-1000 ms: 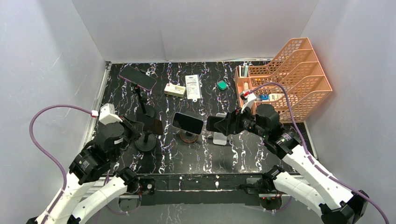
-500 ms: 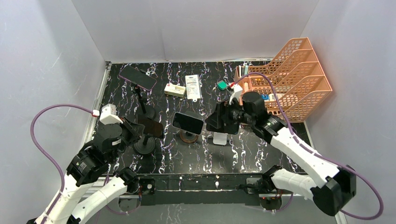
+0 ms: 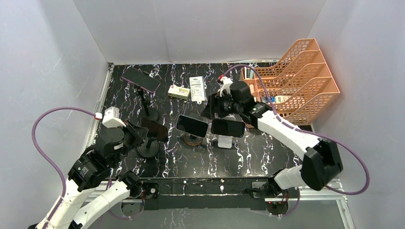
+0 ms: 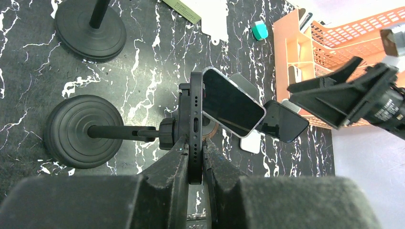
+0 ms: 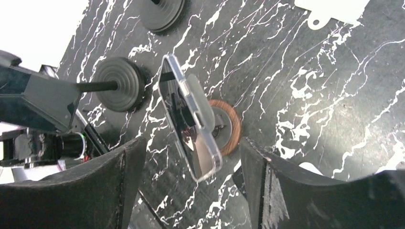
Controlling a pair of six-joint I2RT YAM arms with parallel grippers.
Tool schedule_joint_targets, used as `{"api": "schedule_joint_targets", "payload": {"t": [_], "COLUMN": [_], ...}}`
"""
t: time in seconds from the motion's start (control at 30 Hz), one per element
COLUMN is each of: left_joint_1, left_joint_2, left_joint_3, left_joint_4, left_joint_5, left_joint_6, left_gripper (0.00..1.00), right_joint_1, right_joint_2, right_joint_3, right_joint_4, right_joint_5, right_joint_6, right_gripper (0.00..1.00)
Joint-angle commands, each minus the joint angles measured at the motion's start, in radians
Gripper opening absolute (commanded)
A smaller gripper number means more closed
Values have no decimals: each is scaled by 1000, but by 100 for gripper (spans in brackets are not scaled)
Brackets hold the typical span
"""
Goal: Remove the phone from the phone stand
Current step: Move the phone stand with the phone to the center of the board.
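My left gripper (image 4: 195,160) is shut on the edge of a dark phone (image 4: 195,109) that sits on a black round-base stand (image 4: 81,131); in the top view this gripper (image 3: 144,130) is at the front left. My right gripper (image 5: 191,157) is open, its fingers on either side of a clear-cased phone (image 5: 191,119) without touching it. That phone sits on a brown-based stand (image 5: 228,126). In the top view the right gripper (image 3: 210,107) hangs just behind this middle phone (image 3: 192,125). A third phone (image 3: 228,128) rests on a white stand (image 3: 224,141).
A fourth phone (image 3: 140,78) stands on a tall black stand at the back left. An orange file rack (image 3: 296,78) fills the back right. A green eraser (image 3: 227,87), a small box (image 3: 179,92) and a white card (image 3: 197,88) lie at the back.
My right arm has swung back and left, from the third phone on the white stand to the middle phone. My left gripper has stayed shut on the dark phone.
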Motion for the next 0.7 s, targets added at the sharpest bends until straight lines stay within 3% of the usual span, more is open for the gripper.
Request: {"api": "schedule_joint_targets", "payload": {"t": [0.0,0.47,0.67], "left_joint_1": [-2,-2,-2], "left_joint_2": [-6,-4,5], "left_joint_3": [4,9,-10], "left_joint_4": [25,22,42], "left_joint_5": [16,22,43], "left_joint_6": [9,34,39], "left_gripper": [0,0,0], "right_joint_1": [-3,-28,-28], "right_joint_2": [82,266,295], "right_joint_3": [84,175,176], "right_joint_4": [83,83,84], "right_joint_5": [-15,-138,-195], "right_joint_6": [-1,-96,-104], "right_gripper": [76,52,50]}}
